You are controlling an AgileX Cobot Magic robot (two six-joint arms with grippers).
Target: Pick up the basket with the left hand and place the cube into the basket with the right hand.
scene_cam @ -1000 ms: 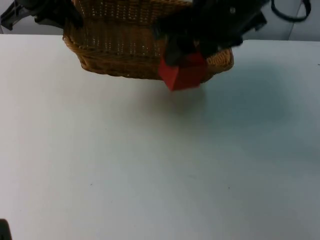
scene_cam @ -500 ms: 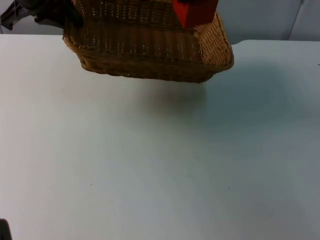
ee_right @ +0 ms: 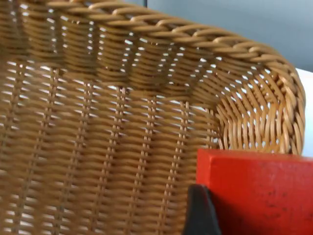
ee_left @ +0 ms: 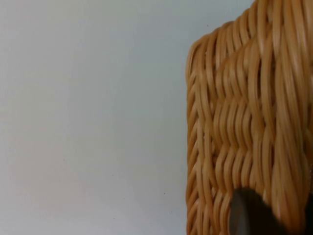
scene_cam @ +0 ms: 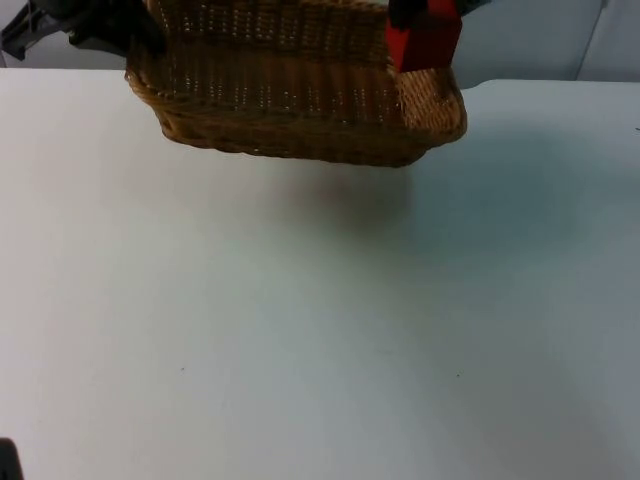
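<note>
Cube held over the basket's right end, not yet released.

The cube (scene_cam: 424,40), red, sits clamped in the right gripper (scene_cam: 428,12) at the far side of the table, above the right-hand corner of the basket (scene_cam: 290,110); in the right wrist view the cube (ee_right: 254,193) hangs just inside the woven rim (ee_right: 205,36). The basket is raised off the table (scene_cam: 320,330), its shadow beneath it, gripped at its left end by the left gripper (scene_cam: 95,25), closed on the wicker wall. Judgement: the cube is close to the rim, so it should go further left toward the basket's middle and lower before the jaws part, with the basket kept level. Against half a second ago, the cube has shifted right and slightly down; the basket has not moved.
</note>
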